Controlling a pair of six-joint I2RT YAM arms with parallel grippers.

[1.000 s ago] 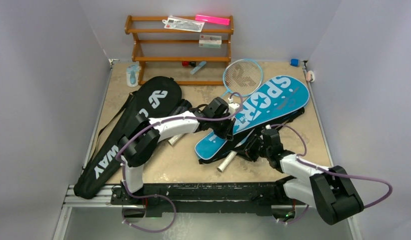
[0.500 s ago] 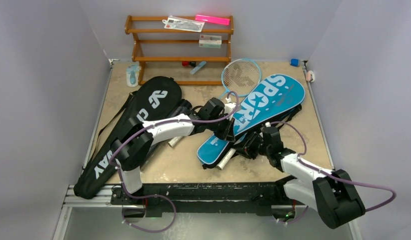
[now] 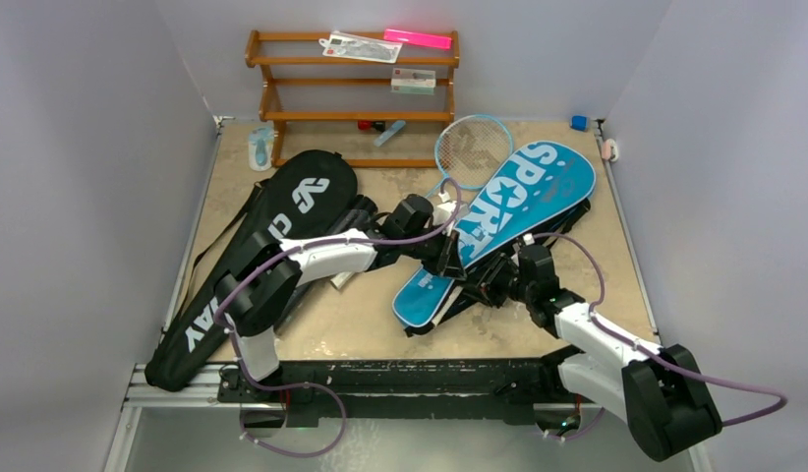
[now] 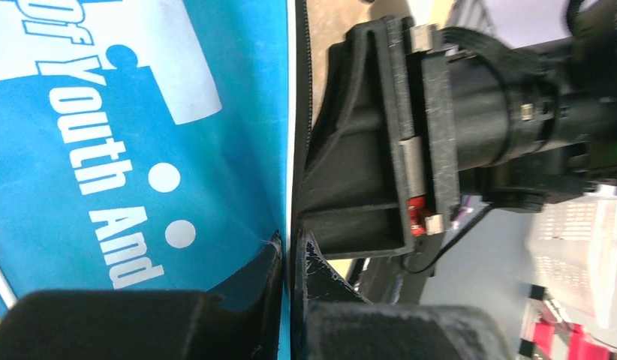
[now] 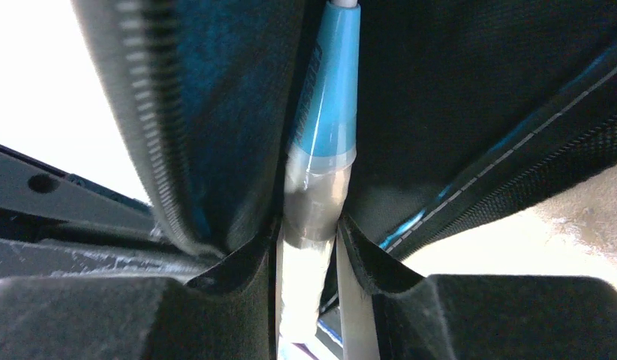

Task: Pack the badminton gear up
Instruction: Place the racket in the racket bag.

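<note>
So the blue SPORT cover lies diagonally mid-table, the left gripper pinched together on its zipper edge and the right gripper clamped on the light-blue racket by its handle inside the cover, with the black CROSSWAY cover off left and the wooden rack at the back left.

Past the right gripper, the light-blue racket lies inside the blue "SPORT" racket cover, which hides its head. Between the fingers, its white grip shows down to its end. To the right of the left gripper, the background is too blurred to read.
</note>
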